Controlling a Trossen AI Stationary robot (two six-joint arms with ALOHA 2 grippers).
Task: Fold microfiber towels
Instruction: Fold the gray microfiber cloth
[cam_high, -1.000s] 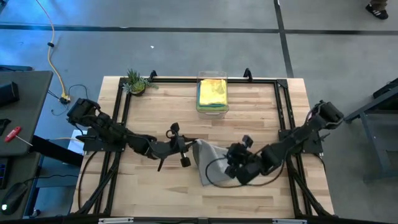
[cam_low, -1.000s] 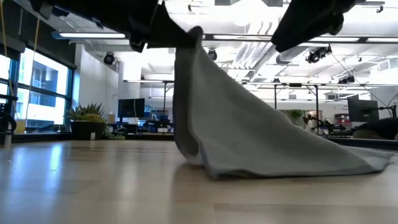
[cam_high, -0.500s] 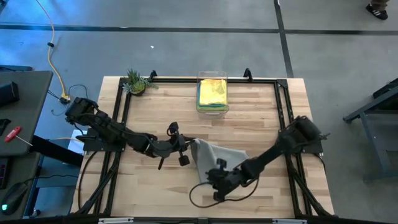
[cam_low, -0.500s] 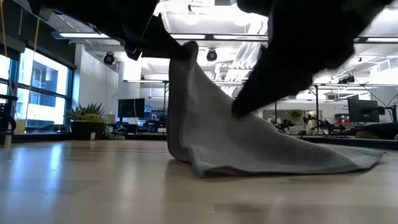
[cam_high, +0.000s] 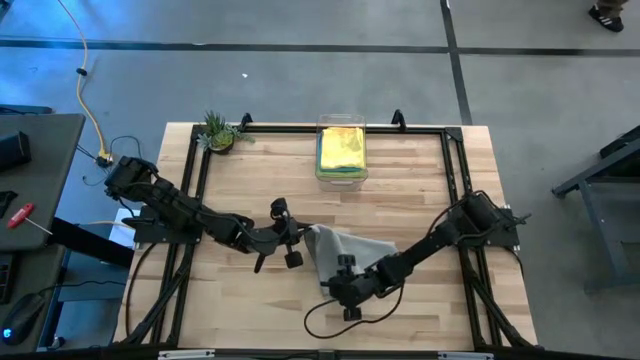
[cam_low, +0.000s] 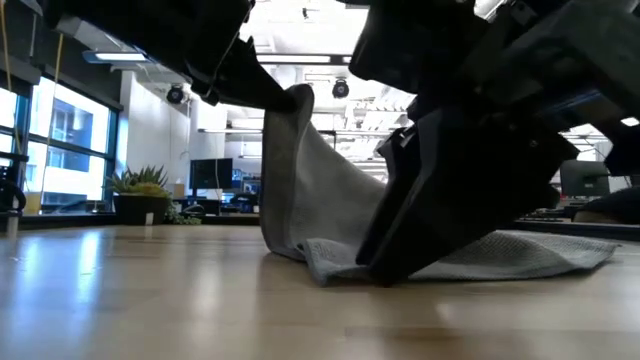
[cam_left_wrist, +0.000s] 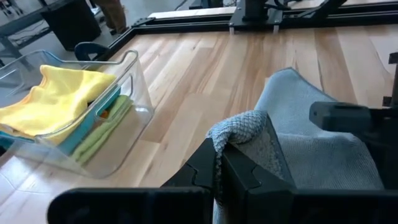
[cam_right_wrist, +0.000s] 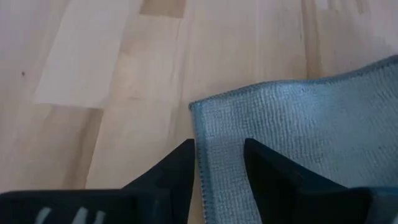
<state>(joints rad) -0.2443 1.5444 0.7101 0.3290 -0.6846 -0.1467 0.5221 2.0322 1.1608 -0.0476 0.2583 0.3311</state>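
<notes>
Between the right pincer's parted fingers, grey towel edge, left pincer pinching its corner

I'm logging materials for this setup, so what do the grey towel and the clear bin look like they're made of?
The grey towel: soft woven cloth, likely microfiber, with a fine knobbly weave, matte, and a stitched hem. The clear bin: see-through and glossy with rounded edges, probably rigid plastic; the folded cloths inside show through its wall.

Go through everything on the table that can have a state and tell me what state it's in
Grey towel: one corner lifted, the rest lying on the table.
Left gripper: shut on the grey towel's raised corner.
Right gripper: open, fingers straddling the towel's edge near a flat corner.
Clear bin: holds the yellow towel on a stack.
</notes>
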